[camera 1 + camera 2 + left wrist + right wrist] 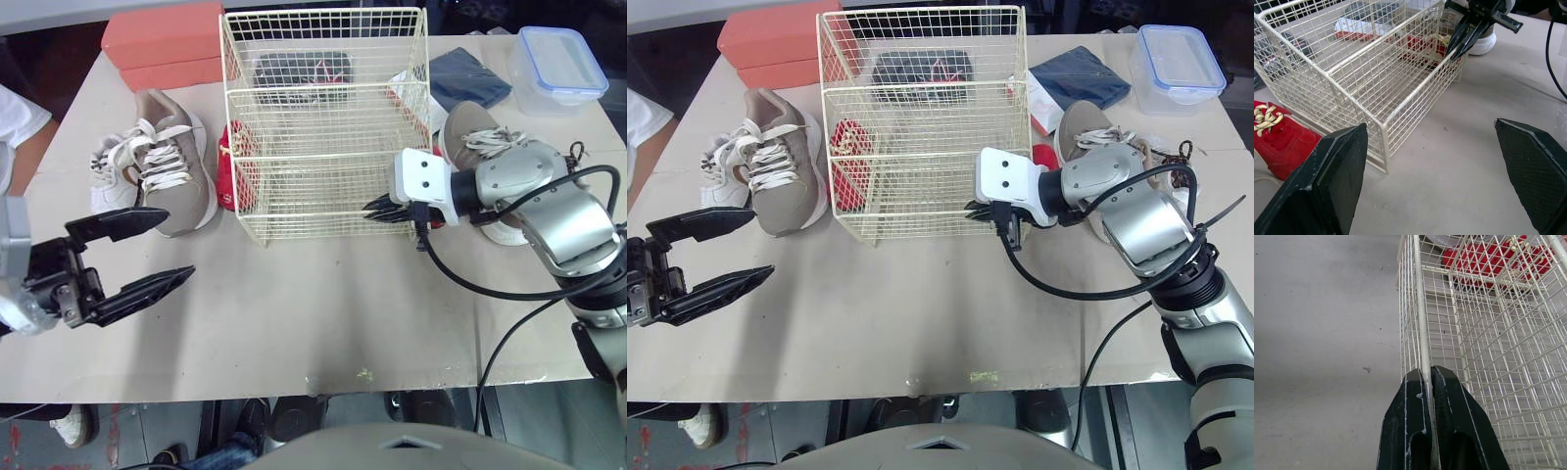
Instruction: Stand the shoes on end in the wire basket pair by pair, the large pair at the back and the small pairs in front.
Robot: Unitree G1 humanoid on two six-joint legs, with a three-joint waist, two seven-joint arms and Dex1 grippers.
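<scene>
The cream wire basket point(323, 127) stands mid-table with nothing inside it. My right gripper point(377, 208) is shut on the top rim of the basket's front side near the right corner point(1422, 333). My left gripper point(179, 245) hangs open over the table's front left, holding nothing. A large beige sneaker point(171, 162) and a small white sneaker point(106, 171) lie left of the basket. A small red shoe point(227, 166) rests against the basket's left wall. The other beige sneaker point(480, 137) lies on the right behind my right arm, with a bit of red shoe point(1046, 157) beside it.
Two orange-red boxes point(162, 44) sit at the back left. A dark item point(299, 69) lies behind the basket. A navy cloth point(470, 76) and a clear blue-lidded container point(558, 64) are back right. A person's white sleeve point(15, 113) shows at the left edge.
</scene>
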